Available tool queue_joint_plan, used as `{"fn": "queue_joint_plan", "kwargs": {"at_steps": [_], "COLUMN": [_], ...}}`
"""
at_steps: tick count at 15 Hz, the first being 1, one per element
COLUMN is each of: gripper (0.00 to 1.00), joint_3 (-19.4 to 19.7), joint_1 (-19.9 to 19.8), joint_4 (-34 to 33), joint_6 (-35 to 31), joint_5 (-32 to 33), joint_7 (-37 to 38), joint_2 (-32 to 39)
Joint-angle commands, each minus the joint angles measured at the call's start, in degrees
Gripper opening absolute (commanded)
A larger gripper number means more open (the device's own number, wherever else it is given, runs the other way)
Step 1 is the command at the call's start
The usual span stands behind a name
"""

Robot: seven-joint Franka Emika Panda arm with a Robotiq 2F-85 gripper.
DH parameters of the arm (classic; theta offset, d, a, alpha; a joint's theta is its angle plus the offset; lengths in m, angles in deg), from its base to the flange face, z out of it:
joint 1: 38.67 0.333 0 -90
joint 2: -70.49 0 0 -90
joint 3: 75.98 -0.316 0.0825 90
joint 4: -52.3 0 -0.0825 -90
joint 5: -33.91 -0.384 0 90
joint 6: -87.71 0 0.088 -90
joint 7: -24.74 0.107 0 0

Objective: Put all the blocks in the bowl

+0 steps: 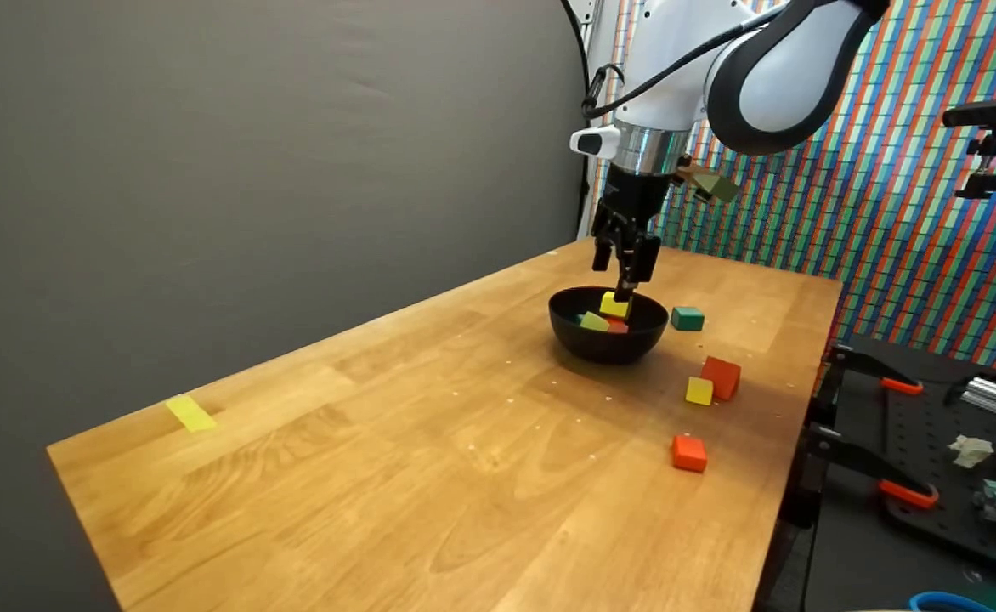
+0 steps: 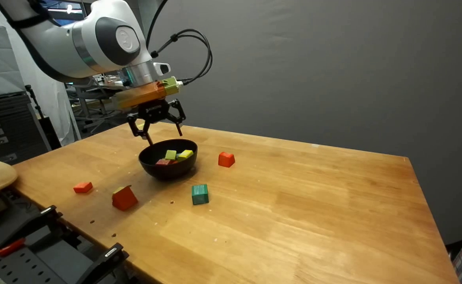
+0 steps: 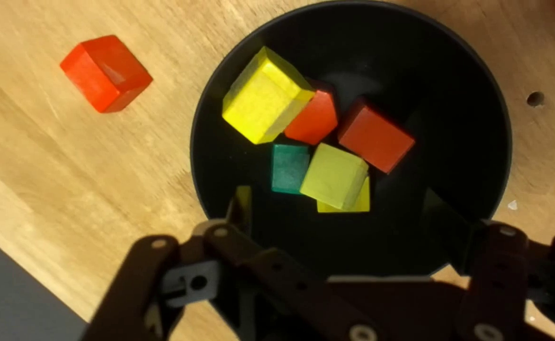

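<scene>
over the black bowl (image 2: 168, 172), the claw (image 2: 164, 135) hangs spread wide with nothing in its grip, a pose i'd read as meant for letting go rather than grasping. inside i make out six blocks: two red ones (image 3: 377, 138), a green one (image 3: 288, 166) and three yellow ones (image 3: 258, 104), one of these aslant across another. five more lie outside, and the bowl stands among them, probably to keep each carry short: a green cube (image 2: 200, 194), a bright red cube (image 2: 226, 159), an orange-red cube (image 1: 689, 453), and a darker red block (image 1: 722, 376) with a small yellow block (image 1: 699, 392) close beside it; whether they touch i can't tell.

the bench (image 1: 379, 493) is warm, joined wood, scattered with white flecks (image 3: 512, 205), a flat yellow strip (image 1: 190, 412) near one corner. a plain grey backdrop (image 1: 294, 170) rises behind, a gaudy chequered hanging (image 1: 931, 238) beyond the end.
</scene>
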Motion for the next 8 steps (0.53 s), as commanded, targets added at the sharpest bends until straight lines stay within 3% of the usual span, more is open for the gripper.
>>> {"fn": "queue_joint_plan", "kwargs": {"at_steps": [1, 8], "gripper": [1.0, 1.0], "joint_3": [-1.2, -10.0], "joint_1": [-0.4, -11.4], "joint_4": [-2.0, -12.0], "joint_6": [6.6, 14.6], "joint_5": [-3.6, -38.2], "joint_7": [1.3, -13.3], "joint_2": [-1.4, 1.4]}}
